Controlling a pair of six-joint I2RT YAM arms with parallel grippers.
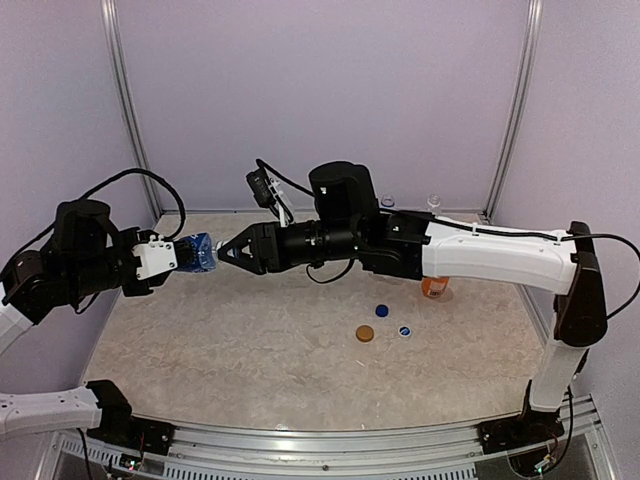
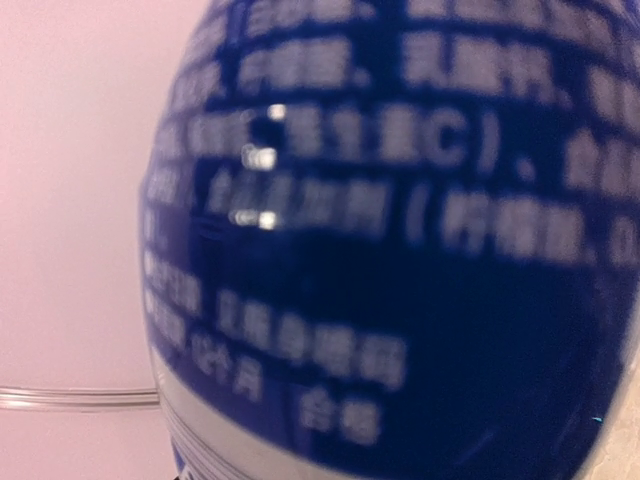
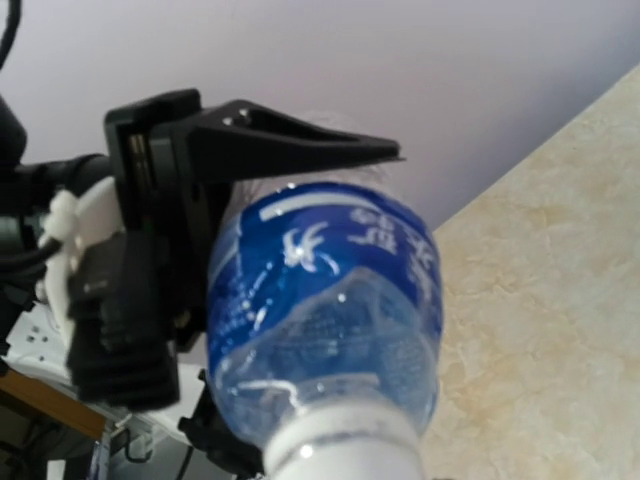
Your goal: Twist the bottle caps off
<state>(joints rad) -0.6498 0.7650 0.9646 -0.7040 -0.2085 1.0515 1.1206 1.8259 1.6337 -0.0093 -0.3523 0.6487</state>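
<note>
The left gripper [image 1: 188, 256] clamps the blue-labelled bottle [image 1: 201, 252], level in the air near the worktop's [image 1: 250, 350] left edge. The right gripper [image 1: 225, 252] meets its neck end; whether those jaws grip, I can't tell.

Top view, left edge: left arm [image 1: 75, 265] reaches inward, wrist level; left gripper [image 1: 186, 256] clamped across a bottle [image 1: 203, 252], one black finger [image 3: 290, 140] lying over it in the right wrist view; right arm [image 1: 490, 250] stretches in from lower right, forearm horizontal; right gripper [image 1: 226, 253] points left, tips at the bottle's end; jaw gap unreadable.
</note>
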